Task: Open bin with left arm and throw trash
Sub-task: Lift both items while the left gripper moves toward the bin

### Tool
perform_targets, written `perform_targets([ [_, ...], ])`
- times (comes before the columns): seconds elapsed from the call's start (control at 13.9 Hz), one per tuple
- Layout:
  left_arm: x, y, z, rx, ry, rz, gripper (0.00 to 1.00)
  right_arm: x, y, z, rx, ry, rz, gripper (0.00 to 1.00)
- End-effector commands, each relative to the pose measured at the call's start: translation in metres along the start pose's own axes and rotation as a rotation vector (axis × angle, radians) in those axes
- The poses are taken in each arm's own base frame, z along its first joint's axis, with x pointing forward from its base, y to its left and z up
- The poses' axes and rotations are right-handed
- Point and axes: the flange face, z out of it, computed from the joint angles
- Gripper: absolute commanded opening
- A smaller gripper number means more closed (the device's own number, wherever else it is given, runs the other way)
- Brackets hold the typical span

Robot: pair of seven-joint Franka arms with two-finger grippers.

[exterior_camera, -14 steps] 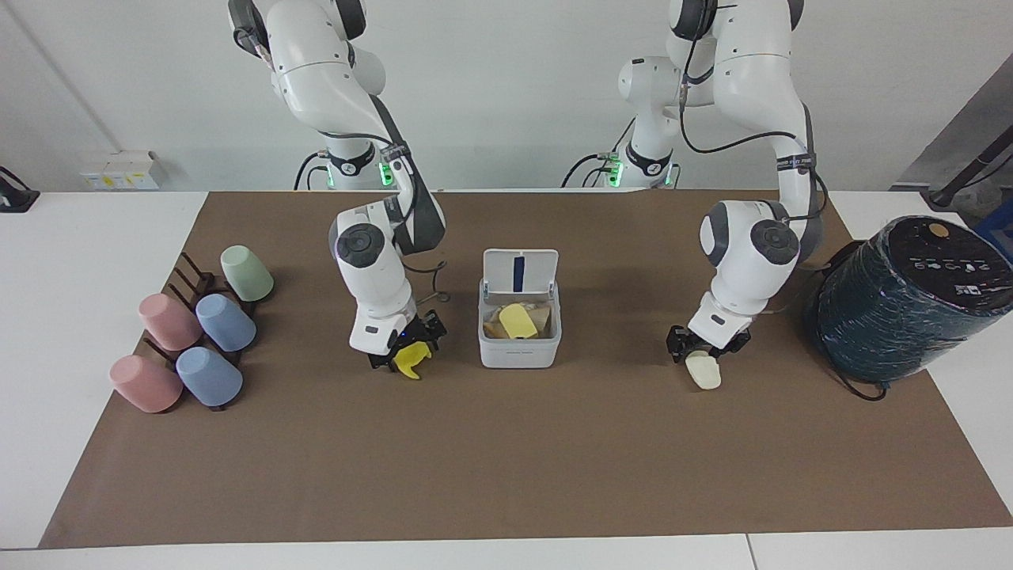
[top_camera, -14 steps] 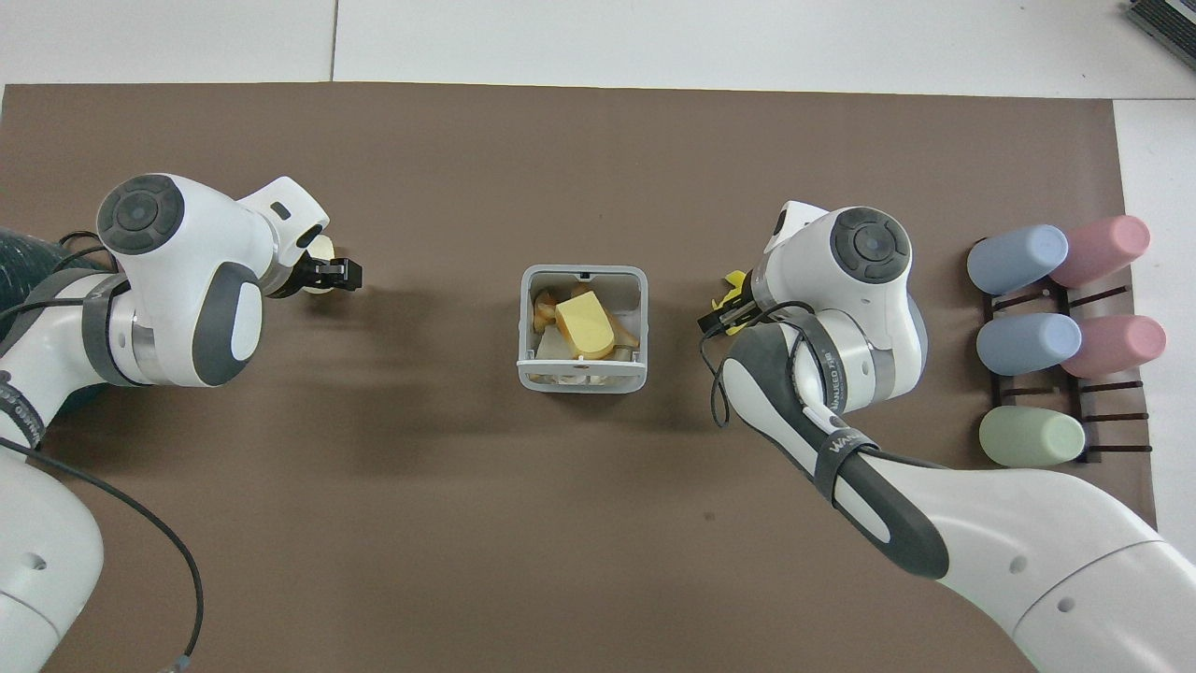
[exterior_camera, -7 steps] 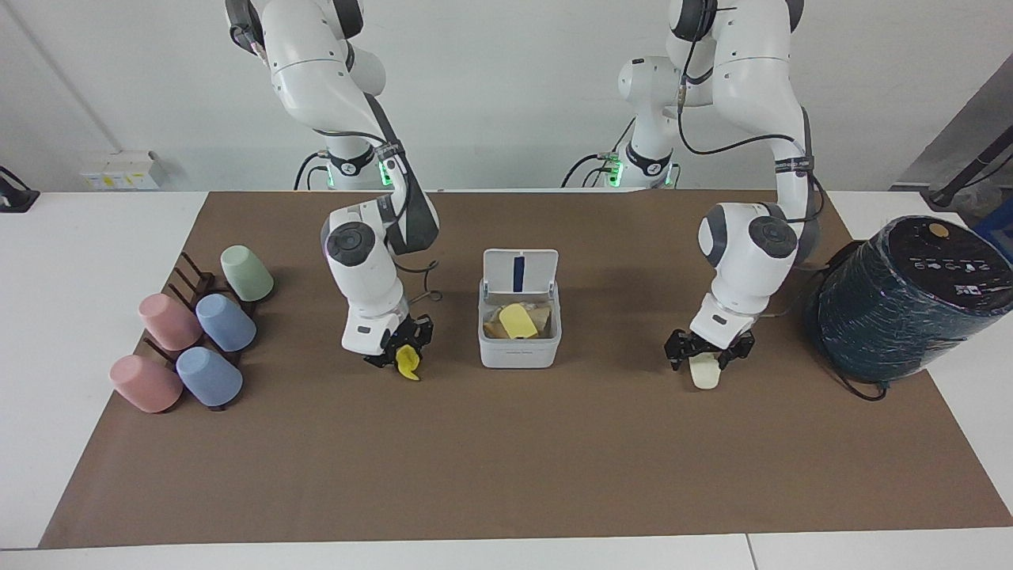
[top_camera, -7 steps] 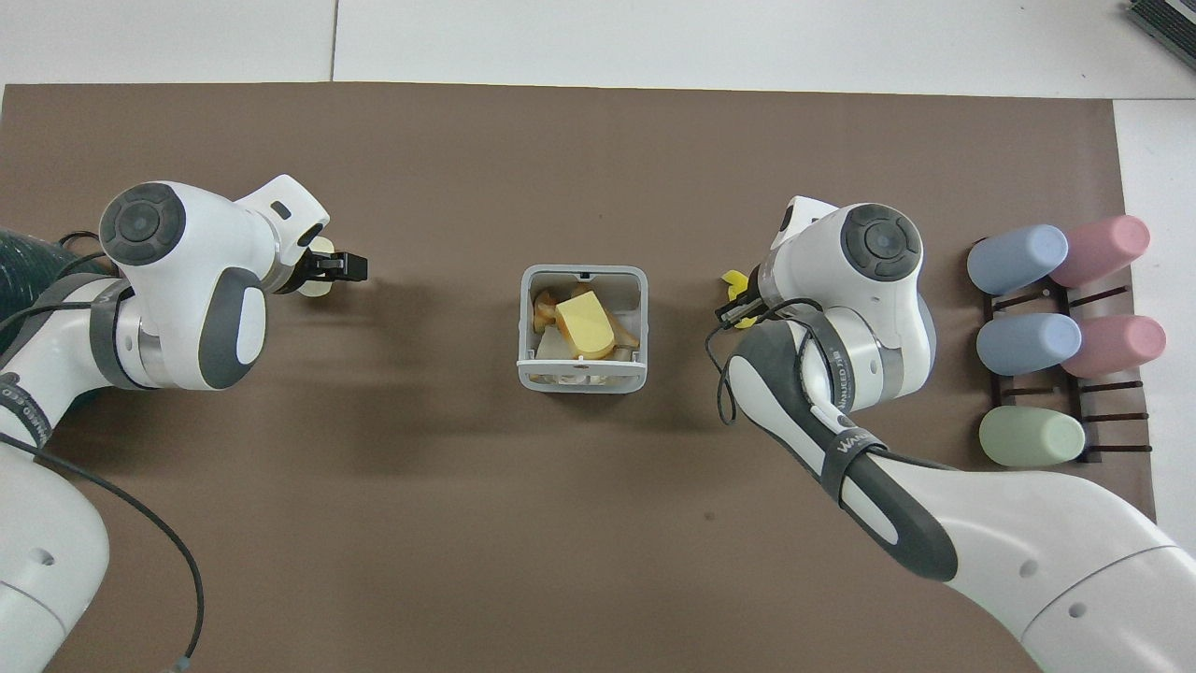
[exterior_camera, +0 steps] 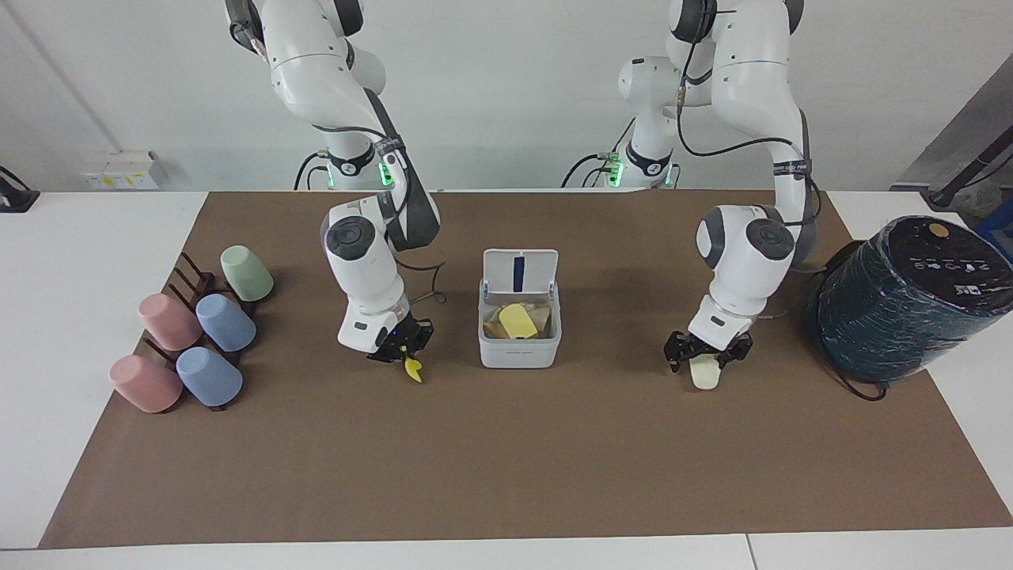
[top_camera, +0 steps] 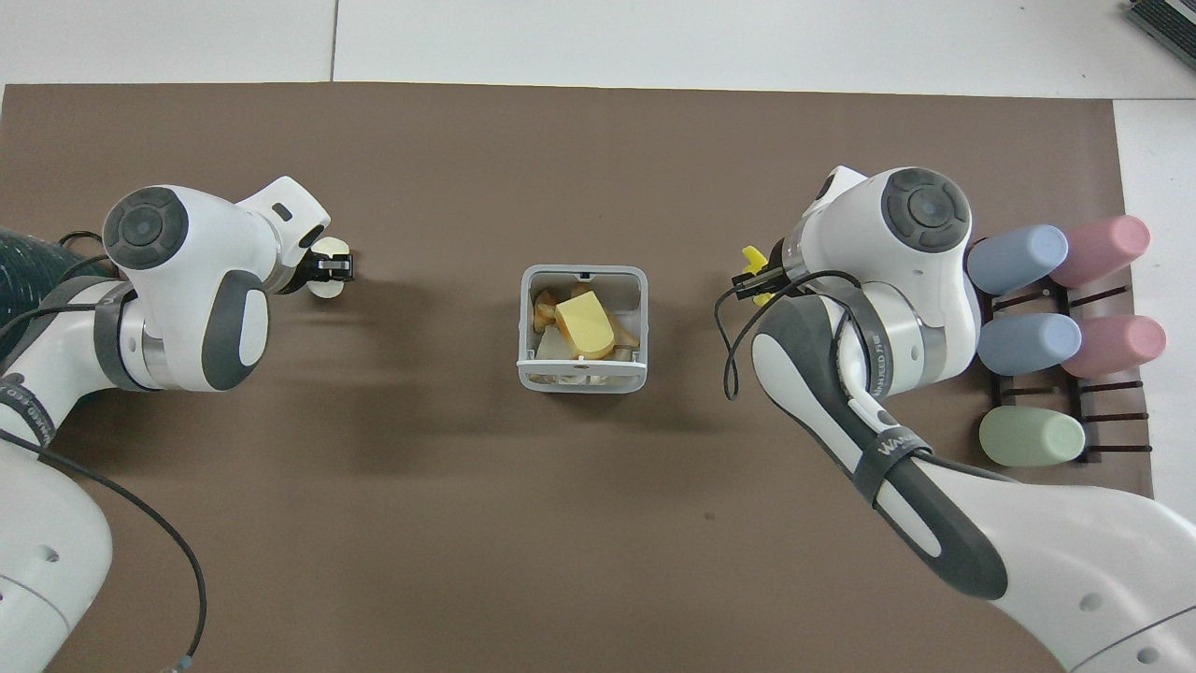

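The white bin [exterior_camera: 518,348] stands mid-mat with its lid up, and it shows in the overhead view [top_camera: 582,379] too. A yellow-orange block [exterior_camera: 514,321] lies inside it on other scraps. My right gripper [exterior_camera: 404,352] is beside the bin toward the right arm's end, shut on the bright yellow scrap [exterior_camera: 411,369], which hangs just above the mat; the gripper [top_camera: 759,280] and scrap [top_camera: 750,256] also show from overhead. My left gripper [exterior_camera: 707,356] is low over the mat toward the left arm's end, closing on the off-white lump [exterior_camera: 703,374], seen from overhead too [top_camera: 327,285].
Pink, blue and green cups [exterior_camera: 198,340] lie on a dark rack at the right arm's end. A big dark teal wrapped cylinder [exterior_camera: 902,297] stands at the left arm's end. The brown mat [exterior_camera: 506,459] covers the table.
The right gripper has turned and shifted a little away from the bin with the yellow scrap. The left gripper has turned slightly over the lump and barely moved.
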Motion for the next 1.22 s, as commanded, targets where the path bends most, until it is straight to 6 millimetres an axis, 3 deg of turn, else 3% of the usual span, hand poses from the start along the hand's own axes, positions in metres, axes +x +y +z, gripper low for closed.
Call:
perform_targets([
  [0.0,-0.001,-0.002,0.000,0.003,0.017,0.007,0.04,-0.003,0.022,-0.044,-0.009,0.016,0.072,0.00],
  [0.07,0.000,-0.003,-0.002,0.003,0.019,0.007,0.00,-0.006,0.030,-0.055,-0.012,0.020,0.084,0.00],
  [0.29,0.012,-0.001,-0.015,0.002,0.022,0.007,0.00,-0.006,0.039,-0.078,-0.015,0.021,0.101,0.00],
  [0.5,0.043,0.014,-0.066,-0.008,-0.054,0.004,0.00,0.002,0.039,-0.115,-0.011,-0.008,0.149,0.00],
  [0.65,0.048,0.039,-0.093,-0.021,-0.094,-0.013,0.00,0.006,0.035,-0.135,-0.011,-0.011,0.154,0.00],
  [0.94,0.036,0.142,-0.138,-0.063,-0.127,-0.152,0.00,0.008,0.021,-0.166,-0.011,-0.031,0.182,0.00],
  [1.15,0.012,0.223,-0.148,-0.113,-0.145,-0.269,0.00,0.006,-0.003,-0.170,-0.020,-0.047,0.213,0.00],
])
